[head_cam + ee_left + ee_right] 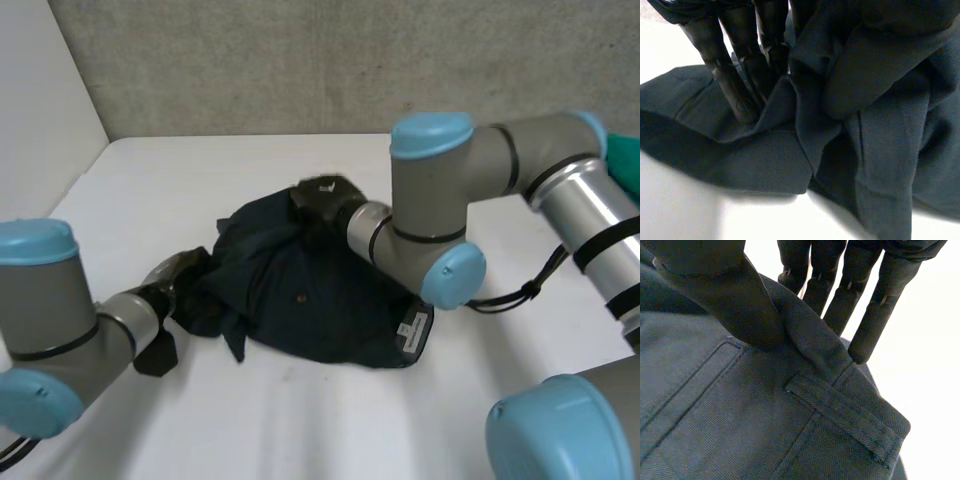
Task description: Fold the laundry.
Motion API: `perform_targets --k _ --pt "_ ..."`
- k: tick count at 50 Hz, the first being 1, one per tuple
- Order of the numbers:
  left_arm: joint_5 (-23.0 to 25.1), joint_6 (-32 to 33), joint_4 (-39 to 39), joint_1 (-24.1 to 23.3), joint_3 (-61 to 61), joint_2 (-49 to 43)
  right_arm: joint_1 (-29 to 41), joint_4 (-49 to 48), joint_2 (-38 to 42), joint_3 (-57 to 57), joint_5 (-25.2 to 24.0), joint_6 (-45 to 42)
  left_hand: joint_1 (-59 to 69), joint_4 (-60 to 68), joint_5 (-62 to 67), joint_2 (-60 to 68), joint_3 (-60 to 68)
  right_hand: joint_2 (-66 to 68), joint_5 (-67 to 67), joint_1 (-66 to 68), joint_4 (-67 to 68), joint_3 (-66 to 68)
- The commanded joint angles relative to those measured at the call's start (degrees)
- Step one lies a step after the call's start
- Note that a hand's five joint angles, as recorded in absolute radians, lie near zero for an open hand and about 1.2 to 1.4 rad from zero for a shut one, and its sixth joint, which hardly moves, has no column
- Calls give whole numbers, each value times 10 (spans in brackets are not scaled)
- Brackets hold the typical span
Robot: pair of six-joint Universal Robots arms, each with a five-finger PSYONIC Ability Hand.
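Right hand (725, 300): thumb and straight fingers (875, 315) pinch a raised fold of the waistband on the trousers (320, 300), right next to a belt loop (850, 417). Pocket seam (705, 375) sits under the palm.

Left hand (740, 85): fingers straight, tips dug into a ridge of cloth at the trousers' edge on the left-arm side. Thumb is in plain view on top of the cloth, opposite the fingers. Reads as a pinch, but it's hard to make out.

Trousers are dark navy, bunched in a heap mid-table (300, 420). The right arm (440, 190) covers part of the far side.

Small pale label (413, 328) at the hem nearest the right arm, print too small to read. No other writing legible.

Green object (625, 160) beyond the right arm, cut off by the frame edge, can't identify.
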Motion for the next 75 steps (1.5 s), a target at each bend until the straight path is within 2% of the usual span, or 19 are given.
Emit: perform_targets --k 1,4,9,16,20,24,26,30,36,39,43,45,47,48,50,54,62,67,75 --pt "-66 3 -8 -8 58 69 -19 15 -109 66 12 -81 175 128 137 128 134 128 134 159 117 124" --pt "-67 4 -26 -2 64 145 -34 36 -160 116 15 -126 175 128 137 128 134 128 134 159 117 124" --pt "-45 43 -84 8 78 233 -52 54 -323 241 23 -199 175 128 137 128 134 128 134 159 117 124" --pt "40 194 -194 32 96 320 -71 61 -485 370 55 -294 175 128 137 128 134 128 134 159 117 124" --pt "67 265 -228 31 87 317 -74 81 -518 419 58 -343 175 128 137 128 134 128 134 159 117 124" --pt "68 309 -231 29 70 271 -73 83 -515 455 57 -355 175 128 137 128 134 128 134 159 117 124" --pt "69 327 -230 27 74 217 -72 82 -505 465 58 -357 175 128 137 128 134 128 134 159 117 124" --pt "66 352 -213 21 121 128 -73 75 -412 464 68 -353 175 128 137 128 134 128 134 159 117 124" --pt "21 360 -159 -25 280 -13 -64 -10 -304 368 131 -326 175 128 137 128 134 128 134 159 117 124" --pt "1 360 -124 -39 348 -46 -65 -70 -265 280 153 -304 175 128 137 128 134 128 134 159 117 124" --pt "-16 355 -23 -43 444 -75 -64 -153 -232 160 162 -284 175 128 137 128 134 128 134 159 117 124" --pt "-19 352 70 -43 483 -75 -64 -198 -230 124 162 -272 175 128 137 128 134 128 134 159 117 124" --pt "-22 347 132 -43 498 -75 -64 -273 -232 91 170 -263 175 128 137 128 134 128 134 159 117 124" --pt "-30 342 189 -44 504 -74 -64 -295 -233 87 171 -263 175 128 137 128 134 128 134 159 117 124" --pt "-45 336 235 -43 509 -68 -64 -331 -240 88 177 -264 175 128 137 128 134 128 134 159 117 124" --pt "-80 327 256 -42 509 -35 -64 -340 -277 118 181 -267 175 128 137 128 134 128 134 159 117 124" --pt "-79 315 156 -38 422 -13 -66 -320 -345 309 153 -267 175 128 137 128 134 128 134 159 117 124" --pt "-77 317 122 -37 295 20 -70 -299 -377 441 138 -268 175 128 137 128 134 128 134 159 117 124" --pt "-77 333 92 -37 102 23 -65 -250 -379 637 132 -267 175 128 137 128 134 128 134 159 117 124"
